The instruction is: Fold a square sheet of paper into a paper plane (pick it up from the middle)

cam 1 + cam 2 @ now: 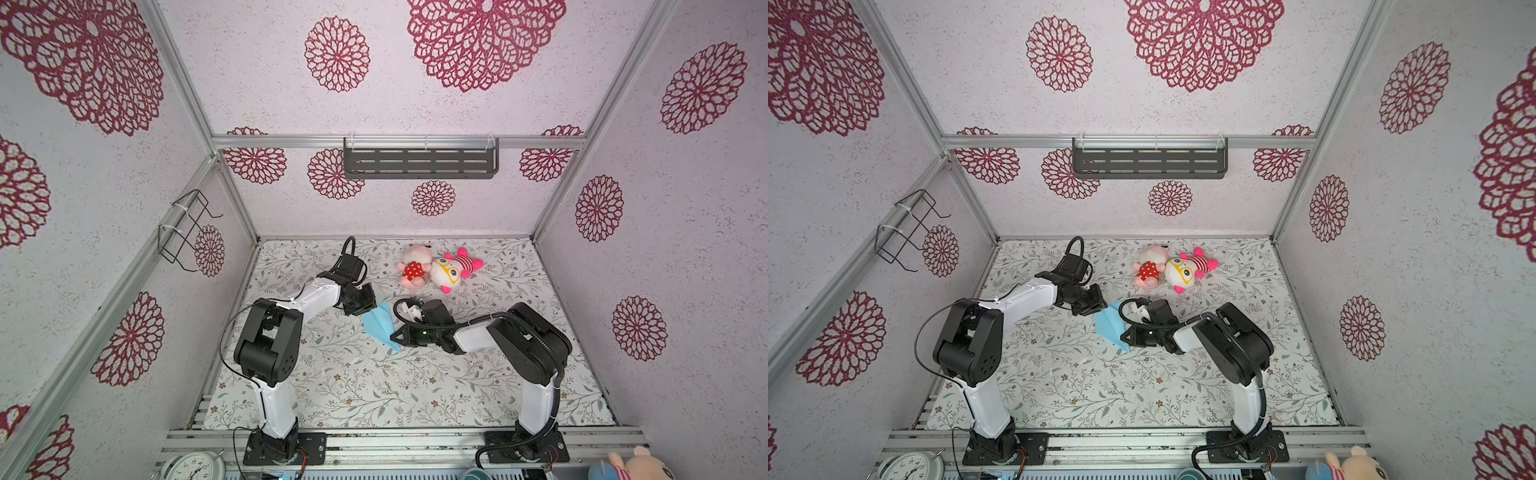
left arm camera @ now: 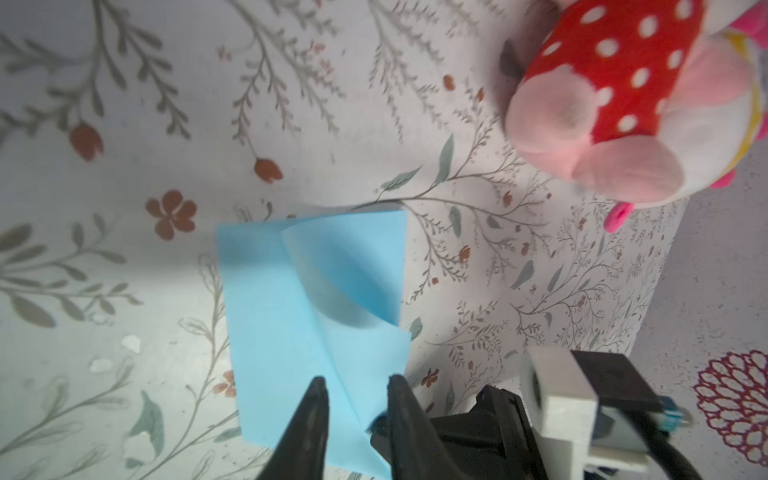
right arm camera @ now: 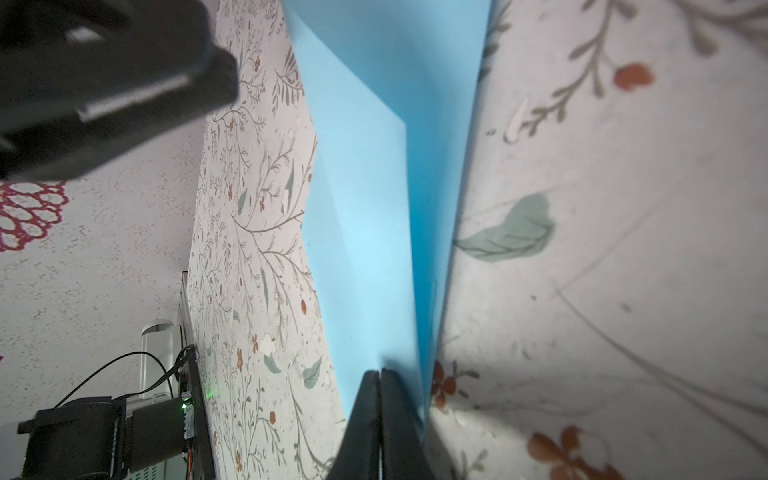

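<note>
The light-blue sheet of paper (image 1: 379, 325) (image 1: 1109, 326) lies mid-table, folded into a pointed shape with its tip towards the front. One flap curls up in the left wrist view, where the paper (image 2: 291, 316) fills the middle. My left gripper (image 2: 355, 380) (image 1: 366, 311) hovers at the paper's far-left edge, open with a narrow gap, and a fold line runs between its fingers. My right gripper (image 3: 379, 372) (image 1: 397, 334) is shut, its tips lying against the paper (image 3: 365, 232) near the pointed end. I cannot tell if it pinches a layer.
Two pink plush toys (image 1: 413, 270) (image 1: 452, 270) lie just behind the paper, and one (image 2: 602, 104) shows close by in the left wrist view. A dark shelf (image 1: 419, 163) hangs on the back wall, a wire rack (image 1: 185, 230) on the left wall. A clock (image 1: 191, 467) sits at the front edge.
</note>
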`<action>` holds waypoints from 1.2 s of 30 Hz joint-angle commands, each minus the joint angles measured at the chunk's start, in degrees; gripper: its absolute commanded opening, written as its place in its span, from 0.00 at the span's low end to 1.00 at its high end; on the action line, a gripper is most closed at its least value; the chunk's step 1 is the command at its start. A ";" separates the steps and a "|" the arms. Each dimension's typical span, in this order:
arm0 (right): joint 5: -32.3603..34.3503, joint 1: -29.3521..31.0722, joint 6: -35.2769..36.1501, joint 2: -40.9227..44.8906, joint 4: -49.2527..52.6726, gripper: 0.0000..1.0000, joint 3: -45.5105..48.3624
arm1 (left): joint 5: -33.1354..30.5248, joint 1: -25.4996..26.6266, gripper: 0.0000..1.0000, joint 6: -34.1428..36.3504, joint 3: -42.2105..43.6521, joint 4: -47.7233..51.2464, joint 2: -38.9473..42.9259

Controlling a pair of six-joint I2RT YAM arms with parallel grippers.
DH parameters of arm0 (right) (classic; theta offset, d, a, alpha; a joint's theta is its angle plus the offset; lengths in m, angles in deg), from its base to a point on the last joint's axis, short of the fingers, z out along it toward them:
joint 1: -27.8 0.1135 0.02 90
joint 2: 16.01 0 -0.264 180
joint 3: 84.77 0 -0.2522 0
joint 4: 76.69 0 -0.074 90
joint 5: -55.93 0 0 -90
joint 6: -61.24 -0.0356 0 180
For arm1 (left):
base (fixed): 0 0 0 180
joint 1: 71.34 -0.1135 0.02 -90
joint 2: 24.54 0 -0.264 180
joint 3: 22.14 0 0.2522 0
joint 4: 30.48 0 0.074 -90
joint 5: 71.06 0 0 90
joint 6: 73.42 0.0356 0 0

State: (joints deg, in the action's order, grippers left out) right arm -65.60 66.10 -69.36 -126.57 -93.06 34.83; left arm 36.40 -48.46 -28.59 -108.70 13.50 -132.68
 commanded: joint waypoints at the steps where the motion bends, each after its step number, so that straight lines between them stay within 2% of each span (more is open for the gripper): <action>1: 2.52 -0.36 -0.36 -1.17 4.36 0.07 1.06 | -1.33 2.17 0.23 -2.03 0.91 -1.57 0.13; 14: 2.71 -0.42 -0.20 -1.58 4.71 0.07 0.85 | -7.56 5.95 0.12 -1.18 -4.04 5.43 -7.17; 28: 2.59 -0.51 -0.12 -1.22 4.20 0.07 1.10 | -8.32 6.40 0.11 -0.82 -5.37 6.90 -10.12; 36: -2.72 -0.61 0.49 3.63 -1.70 0.06 0.48 | -12.18 6.62 0.06 -1.01 -4.27 10.66 -11.99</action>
State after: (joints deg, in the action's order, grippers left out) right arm -66.23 65.82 -69.36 -126.11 -94.39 35.67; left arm 27.96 -42.21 -29.94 -114.53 20.01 -141.49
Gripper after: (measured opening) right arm 0.063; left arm 0.063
